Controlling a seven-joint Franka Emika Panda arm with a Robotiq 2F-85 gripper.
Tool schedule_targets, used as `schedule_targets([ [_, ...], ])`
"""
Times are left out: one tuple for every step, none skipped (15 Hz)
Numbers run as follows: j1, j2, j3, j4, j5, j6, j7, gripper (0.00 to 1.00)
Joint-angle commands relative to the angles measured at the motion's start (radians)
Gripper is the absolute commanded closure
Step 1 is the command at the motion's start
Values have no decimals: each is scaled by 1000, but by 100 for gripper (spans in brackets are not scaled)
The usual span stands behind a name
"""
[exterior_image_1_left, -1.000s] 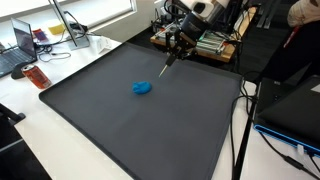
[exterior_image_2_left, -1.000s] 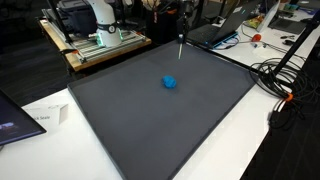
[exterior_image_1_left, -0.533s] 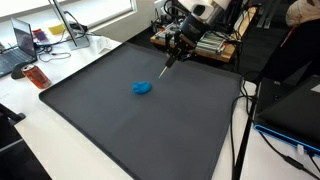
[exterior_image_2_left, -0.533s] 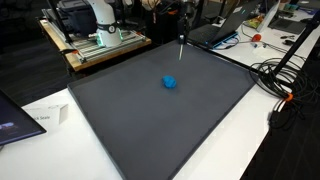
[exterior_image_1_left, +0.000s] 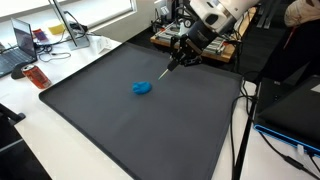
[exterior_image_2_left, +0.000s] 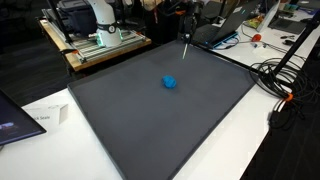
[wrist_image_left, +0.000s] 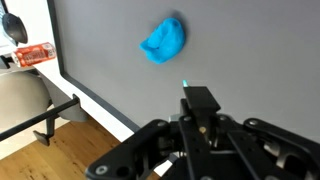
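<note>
- Thin stick (exterior_image_1_left: 170, 66) is clamped in the pincer (exterior_image_1_left: 181, 52) and slants down from it, with the tip apparently clear of the mat.
- Blue lump (exterior_image_1_left: 142, 88) is seen near the tip, beyond it and apart.
- Step judged: the tip is being lined up with the lump; next, a careful lowering is called for.
- Jaws are shut tight on the stick alone.
- Dark mat (exterior_image_1_left: 150, 130) is spread underneath.

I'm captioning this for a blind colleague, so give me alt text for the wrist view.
A blue lump lies on a dark mat, just beyond the gripper at the bottom of the view. Its jaws are shut on a stick, of which only the teal tip shows, short of the lump.
</note>
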Motion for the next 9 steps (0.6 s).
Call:
schedule_targets([
  [32,108,-9,149,20,-138,-18,97],
  [30,132,-11,187,40,-165,-43,97],
  [28,155,-13,222,59,-189,-62,97],
  [24,177,-17,259,76,-210,-80,97],
  [19,197,-22,295,104,-228,-108,97],
  [12,218,-29,334,135,-245,-139,97],
  [5,237,-36,373,173,-261,-175,97],
  [1,254,-47,411,208,-280,-207,97],
  [-11,270,-57,451,254,-292,-251,97],
])
